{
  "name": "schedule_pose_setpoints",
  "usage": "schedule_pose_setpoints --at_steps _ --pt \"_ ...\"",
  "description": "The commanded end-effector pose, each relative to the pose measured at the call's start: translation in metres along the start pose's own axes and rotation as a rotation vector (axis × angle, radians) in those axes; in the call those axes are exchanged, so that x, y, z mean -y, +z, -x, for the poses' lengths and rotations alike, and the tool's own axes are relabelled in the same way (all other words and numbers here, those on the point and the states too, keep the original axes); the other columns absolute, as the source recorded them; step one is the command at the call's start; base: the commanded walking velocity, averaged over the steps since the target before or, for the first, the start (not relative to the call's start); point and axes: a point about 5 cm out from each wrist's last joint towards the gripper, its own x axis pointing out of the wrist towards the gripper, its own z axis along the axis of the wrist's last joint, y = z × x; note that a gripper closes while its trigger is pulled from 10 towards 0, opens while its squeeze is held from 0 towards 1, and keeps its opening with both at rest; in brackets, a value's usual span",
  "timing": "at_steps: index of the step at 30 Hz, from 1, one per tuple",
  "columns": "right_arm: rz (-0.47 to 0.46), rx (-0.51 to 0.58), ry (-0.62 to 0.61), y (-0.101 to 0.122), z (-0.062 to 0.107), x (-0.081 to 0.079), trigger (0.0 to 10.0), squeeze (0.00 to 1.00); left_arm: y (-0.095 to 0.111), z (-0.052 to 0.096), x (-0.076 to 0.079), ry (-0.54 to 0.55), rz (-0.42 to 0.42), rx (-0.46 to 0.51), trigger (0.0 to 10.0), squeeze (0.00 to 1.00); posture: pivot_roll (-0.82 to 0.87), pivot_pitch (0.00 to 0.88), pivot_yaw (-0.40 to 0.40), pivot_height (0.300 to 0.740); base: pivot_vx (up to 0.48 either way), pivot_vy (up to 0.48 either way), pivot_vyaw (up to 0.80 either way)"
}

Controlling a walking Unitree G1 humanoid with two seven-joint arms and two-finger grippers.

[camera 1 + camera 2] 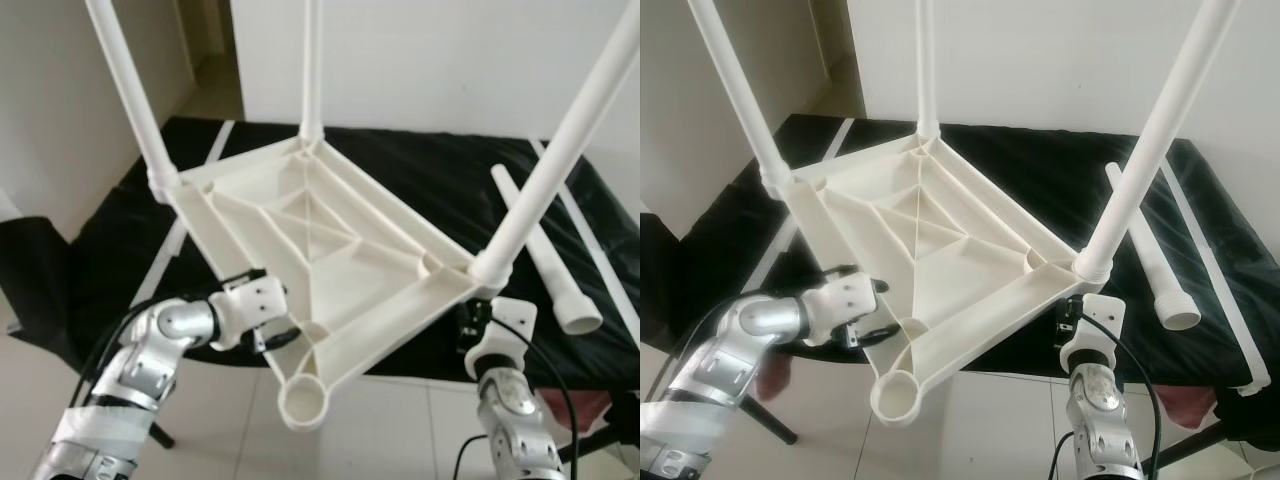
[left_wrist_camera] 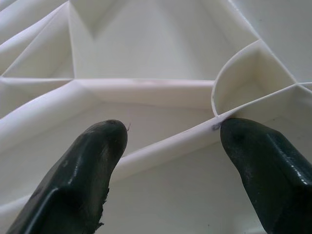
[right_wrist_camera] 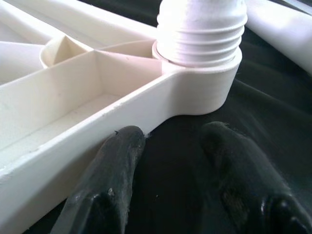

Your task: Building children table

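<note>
The white plastic tabletop (image 1: 330, 235) lies upside down and tilted on a black-covered bench (image 1: 430, 170), ribs facing up. Three white legs (image 1: 560, 150) stand in its corner sockets. The near corner socket (image 1: 302, 400) is empty. A loose leg (image 1: 545, 255) lies on the cloth to the right. My left gripper (image 1: 268, 335) is open at the near-left rim, its fingertips (image 2: 105, 139) spread over a rib. My right gripper (image 3: 174, 136) is open beside the right corner socket (image 3: 200, 83), one finger (image 3: 122, 151) against the rim, black cloth between the fingers.
A thin white rod (image 1: 600, 255) lies along the bench's right side. A dark object (image 1: 35, 285) stands at the left, beside the bench. Pale tiled floor (image 1: 400, 430) runs under the bench's near edge, and a white wall (image 1: 450, 60) rises behind.
</note>
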Motion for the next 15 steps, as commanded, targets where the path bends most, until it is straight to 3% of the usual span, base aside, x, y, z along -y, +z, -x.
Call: schedule_pose_setpoints --at_steps 1,8,15 --pt "0.003 -0.033 0.067 -0.003 -0.005 -0.011 10.0 0.0 0.004 -0.01 0.015 -0.124 0.006 0.021 10.0 0.0 0.0 0.02 0.002 0.74 0.0 0.0 0.0" --pt "0.025 -0.02 0.09 0.004 -0.027 -0.014 10.0 0.0 0.028 -0.026 0.02 -0.149 -0.036 0.091 10.0 0.0 0.0 0.012 0.002 0.74 0.0 0.0 0.0" --pt "0.018 0.006 0.085 0.01 -0.038 -0.012 10.0 0.0 0.042 -0.038 0.021 -0.158 -0.061 0.127 10.0 0.0 0.0 0.01 0.005 0.74 0.0 0.0 0.0"
